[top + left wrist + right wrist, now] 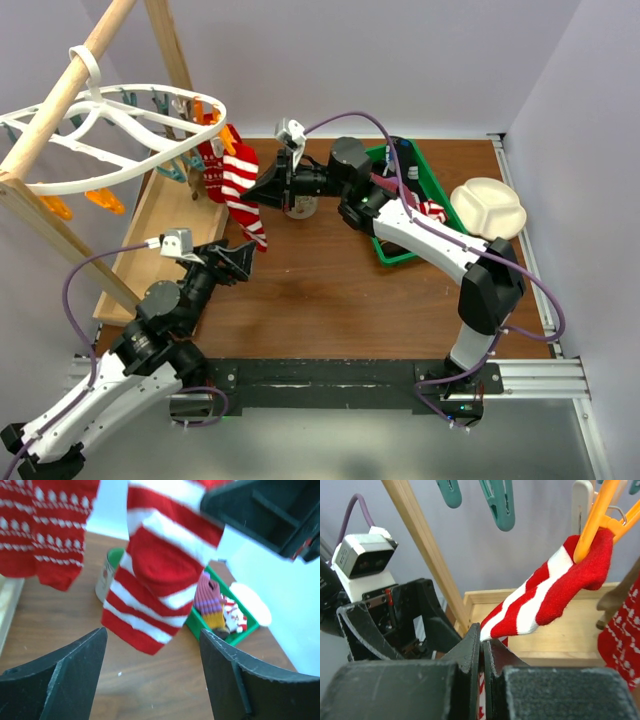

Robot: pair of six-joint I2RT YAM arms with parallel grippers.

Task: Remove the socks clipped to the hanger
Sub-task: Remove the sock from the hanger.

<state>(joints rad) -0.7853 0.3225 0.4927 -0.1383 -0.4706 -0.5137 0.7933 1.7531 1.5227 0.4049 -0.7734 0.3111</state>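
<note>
The striped sock (545, 597), clipped by an orange clip (592, 525) to the hanger (100, 185), is pinched in the closed right tool (481, 645). The left tool (152, 650) is held open on its near side.

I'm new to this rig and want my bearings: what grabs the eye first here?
The red-and-white striped sock, hanging centre-left from an orange clip on the white hanger, with the right gripper shut on it. Just below it, the left gripper stands open; a green bin sits at the right.
</note>
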